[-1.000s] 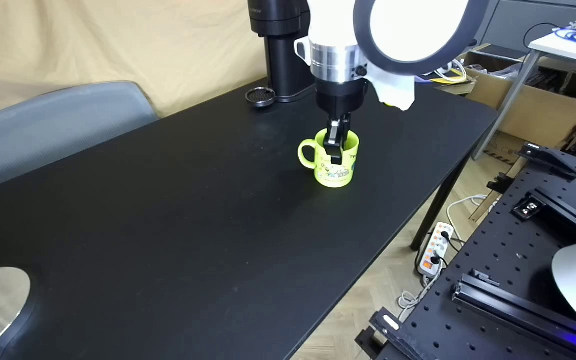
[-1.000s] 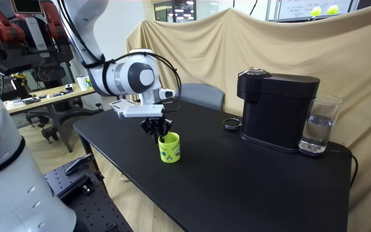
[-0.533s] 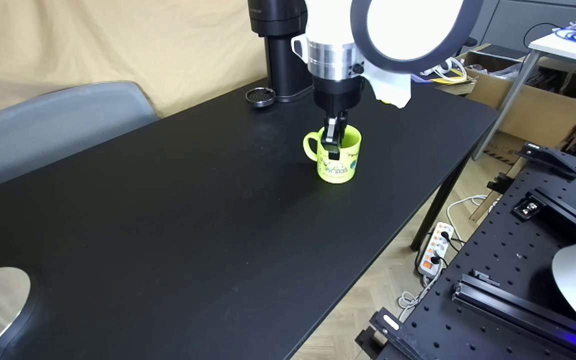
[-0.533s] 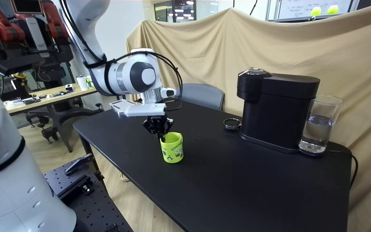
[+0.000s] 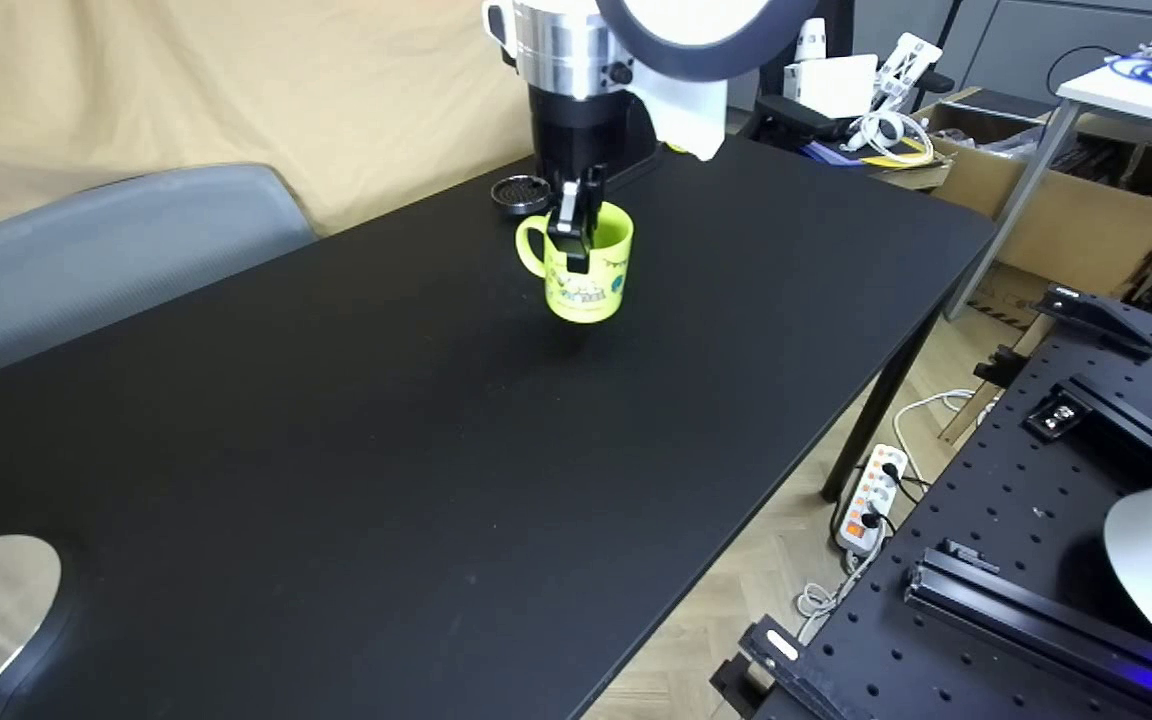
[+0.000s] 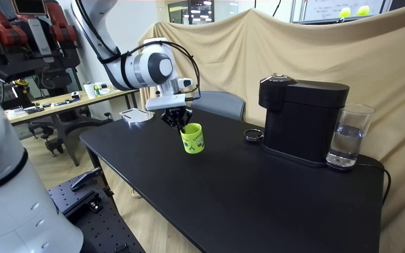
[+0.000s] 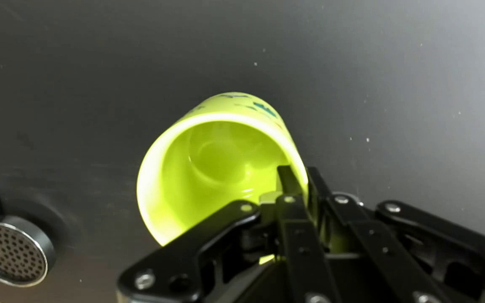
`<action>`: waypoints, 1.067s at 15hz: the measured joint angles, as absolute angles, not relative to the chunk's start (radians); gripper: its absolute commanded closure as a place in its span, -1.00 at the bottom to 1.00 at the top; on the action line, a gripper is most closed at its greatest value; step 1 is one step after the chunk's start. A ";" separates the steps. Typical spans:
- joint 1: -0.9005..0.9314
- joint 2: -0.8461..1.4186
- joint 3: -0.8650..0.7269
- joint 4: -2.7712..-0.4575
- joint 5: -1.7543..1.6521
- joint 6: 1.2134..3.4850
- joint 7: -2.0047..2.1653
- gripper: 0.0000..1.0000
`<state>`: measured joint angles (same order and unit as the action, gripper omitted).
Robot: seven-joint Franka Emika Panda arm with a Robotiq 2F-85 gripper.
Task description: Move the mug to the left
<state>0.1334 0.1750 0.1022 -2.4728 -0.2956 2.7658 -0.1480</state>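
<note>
The lime-green mug (image 5: 588,293) is upright in both exterior views (image 6: 193,143), with its loop handle pointing left in an exterior view (image 5: 528,250). My gripper (image 5: 576,258) is shut on the mug's wall at the rim, also seen in an exterior view (image 6: 180,130). In the wrist view, one fingertip of the gripper (image 7: 300,170) is inside the mug (image 7: 152,185) and the other is outside. The handle is hidden there. The mug seems slightly above the black table (image 5: 356,480), with a dark shadow under it.
A black coffee machine (image 6: 304,119) with a clear water tank (image 6: 348,140) stands on the table. A round metal drip cup (image 5: 521,193) sits at its foot, close behind the mug. A silver tray (image 6: 136,115) lies at the table's far end. A grey chair (image 5: 126,240) stands behind the table.
The gripper and mug have risen a little and moved together toward the chair side: left and up in an exterior view. The grip on the rim has tightened.
</note>
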 measured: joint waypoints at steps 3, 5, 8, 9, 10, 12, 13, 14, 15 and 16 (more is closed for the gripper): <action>0.137 0.226 0.153 -2.388 -0.217 2.740 -0.218 0.95; 0.136 0.275 0.188 -2.334 -0.158 2.716 -0.269 0.95; 0.139 0.346 0.214 -2.263 -0.140 2.667 -0.293 0.95; 0.144 0.364 0.213 -2.245 -0.143 2.650 -0.293 0.95; 0.151 0.379 0.211 -2.230 -0.151 2.633 -0.292 0.95; 0.166 0.402 0.203 -2.207 -0.170 2.601 -0.291 0.95; 0.173 0.411 0.200 -2.198 -0.180 2.588 -0.291 0.31; 0.178 0.418 0.199 -2.190 -0.187 2.577 -0.291 0.30; 0.183 0.421 0.198 -2.183 -0.198 2.568 -0.290 0.17; 0.189 0.421 0.197 -2.178 -0.207 2.559 -0.290 0.04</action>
